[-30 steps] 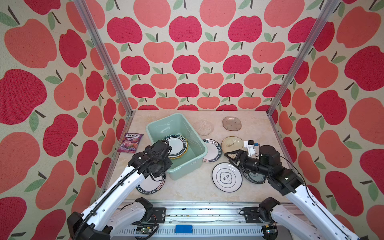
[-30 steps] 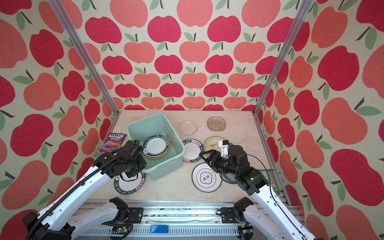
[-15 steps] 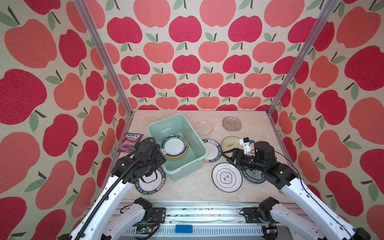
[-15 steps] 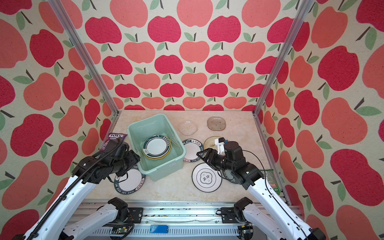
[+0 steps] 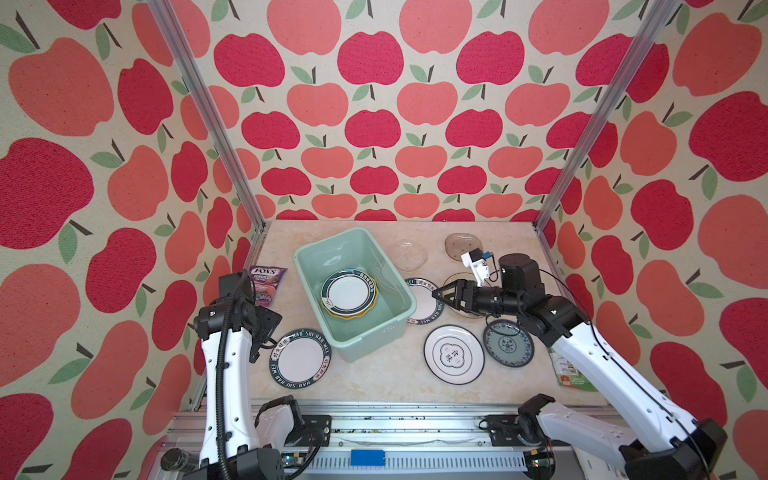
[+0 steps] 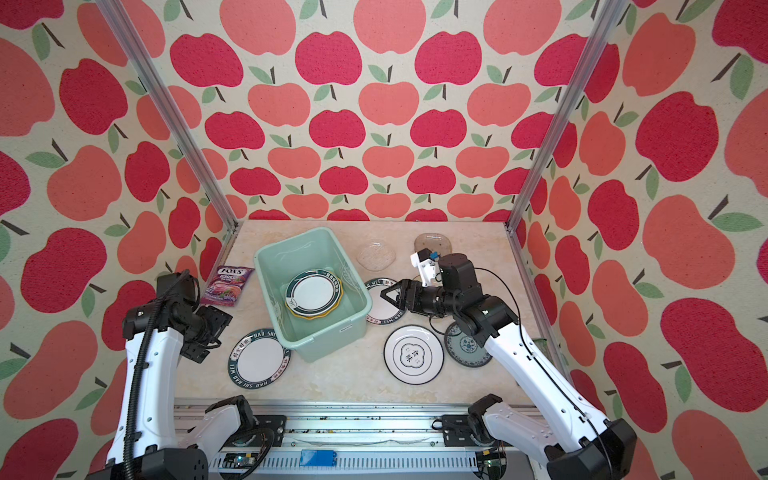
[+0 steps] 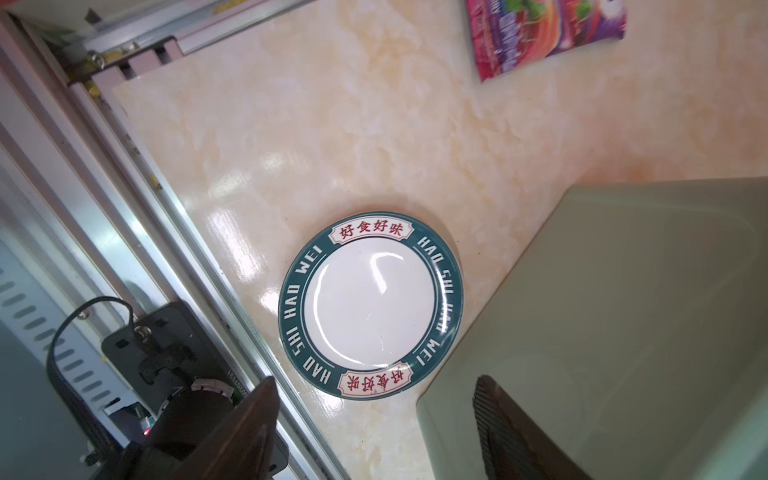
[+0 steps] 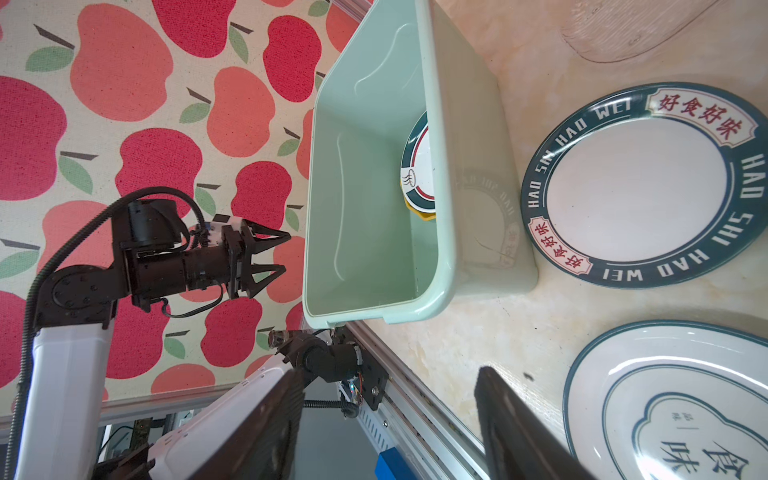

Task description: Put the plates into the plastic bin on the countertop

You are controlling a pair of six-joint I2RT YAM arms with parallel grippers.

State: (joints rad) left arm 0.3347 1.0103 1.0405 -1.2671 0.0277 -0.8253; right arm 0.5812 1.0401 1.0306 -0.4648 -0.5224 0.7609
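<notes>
Inside the plastic bin (image 5: 374,336) lie two plates (image 5: 348,293), seven outside; left tool (image 8: 286,252) and right tool (image 5: 435,295) spread.

A mint-green bin (image 5: 365,340) stands centrally on the worktop (image 5: 374,382), its walls barring a low sideways path between the lone lettered plate (image 5: 301,358) at its left and the cluster of plates (image 5: 454,354) at its right. The bin's top is open from above, with stacked plates (image 5: 348,294) lying low inside. Bare worktop lies in front of the bin; the right-side plates leave only narrow gaps.
</notes>
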